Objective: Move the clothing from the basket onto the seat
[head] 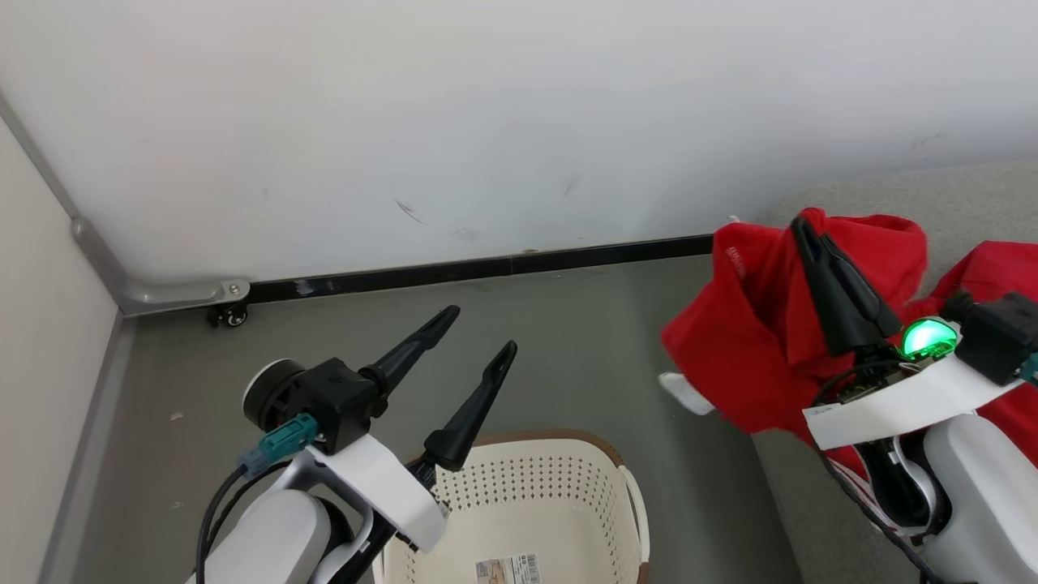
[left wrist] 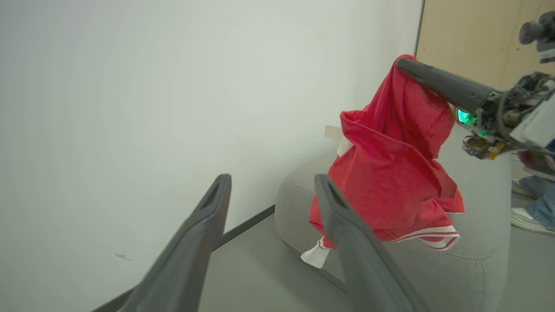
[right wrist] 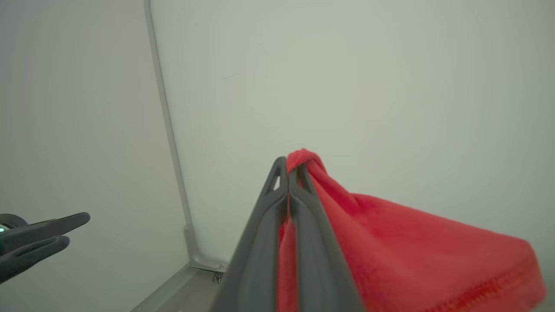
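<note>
My right gripper (head: pixel 801 223) is shut on a red piece of clothing (head: pixel 750 328), which hangs from its fingertips over the left edge of the grey seat (head: pixel 884 199). White trim dangles at the garment's lower edge. In the right wrist view the shut right gripper (right wrist: pixel 288 164) pinches the red clothing (right wrist: pixel 390 247). Part of the same red garment (head: pixel 1005 268) hangs behind my right wrist. My left gripper (head: pixel 480 328) stands open and empty above the cream basket (head: pixel 559 448), whose floor shows a barcode sticker (head: pixel 508 569). The left wrist view looks between the open left gripper (left wrist: pixel 272 180) at the hanging clothing (left wrist: pixel 390 173).
A white wall with a dark baseboard (head: pixel 486 268) runs behind the grey floor (head: pixel 584 357). A metal rail with a small caster (head: pixel 231 316) sits in the left corner. A person's shoe and trouser leg (left wrist: pixel 531 212) show beyond the seat (left wrist: pixel 477 264).
</note>
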{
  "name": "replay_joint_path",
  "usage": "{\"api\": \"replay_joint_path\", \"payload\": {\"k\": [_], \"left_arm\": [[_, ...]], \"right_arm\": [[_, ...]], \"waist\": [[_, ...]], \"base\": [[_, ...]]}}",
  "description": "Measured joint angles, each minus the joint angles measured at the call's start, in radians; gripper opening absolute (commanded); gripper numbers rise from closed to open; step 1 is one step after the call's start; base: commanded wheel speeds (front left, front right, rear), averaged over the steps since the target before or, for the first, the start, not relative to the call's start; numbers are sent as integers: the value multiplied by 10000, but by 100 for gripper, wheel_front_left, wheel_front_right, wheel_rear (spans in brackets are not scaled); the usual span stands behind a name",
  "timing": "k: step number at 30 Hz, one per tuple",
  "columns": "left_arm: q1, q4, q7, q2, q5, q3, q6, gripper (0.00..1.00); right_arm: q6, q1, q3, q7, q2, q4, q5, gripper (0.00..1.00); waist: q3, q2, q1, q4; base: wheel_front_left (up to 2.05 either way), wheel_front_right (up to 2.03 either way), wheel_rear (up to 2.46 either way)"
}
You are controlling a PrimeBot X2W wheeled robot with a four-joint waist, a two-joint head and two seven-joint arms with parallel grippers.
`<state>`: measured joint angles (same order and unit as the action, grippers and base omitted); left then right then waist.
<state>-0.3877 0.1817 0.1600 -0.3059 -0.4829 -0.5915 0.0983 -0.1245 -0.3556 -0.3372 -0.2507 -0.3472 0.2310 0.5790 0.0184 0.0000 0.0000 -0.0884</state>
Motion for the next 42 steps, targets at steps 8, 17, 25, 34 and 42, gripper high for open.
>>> {"api": "replay_joint_path", "payload": {"k": [8, 17, 25, 34, 42], "left_arm": [[46, -35, 75, 138, -81, -399, 90, 100], [198, -46, 92, 198, -186, -853, 198, 100], [231, -46, 167, 194, -414, -1064, 209, 100], [379, -46, 257, 140, -518, -1114, 209, 100], [387, -81, 347, 38, -518, -1101, 209, 100]], "right_arm": [[0, 864, 949, -2, 8, -215, -341, 0], [0, 1639, 1837, -4, 203, -640, -794, 0], [0, 2213, 2366, -4, 380, -1026, -1062, 0], [2, 2752, 2750, -8, 548, -1413, -1427, 0], [2, 2718, 2640, 48, 562, -1630, -1450, 0]], "waist": [[38, 0, 0, -185], [59, 0, 0, -521], [50, 0, 0, -953], [-5, 0, 0, -1531], [-105, 0, 0, -1948]], "base": [[0, 0, 0], [0, 0, 0], [0, 0, 0], [0, 0, 0], [0, 0, 0]]}}
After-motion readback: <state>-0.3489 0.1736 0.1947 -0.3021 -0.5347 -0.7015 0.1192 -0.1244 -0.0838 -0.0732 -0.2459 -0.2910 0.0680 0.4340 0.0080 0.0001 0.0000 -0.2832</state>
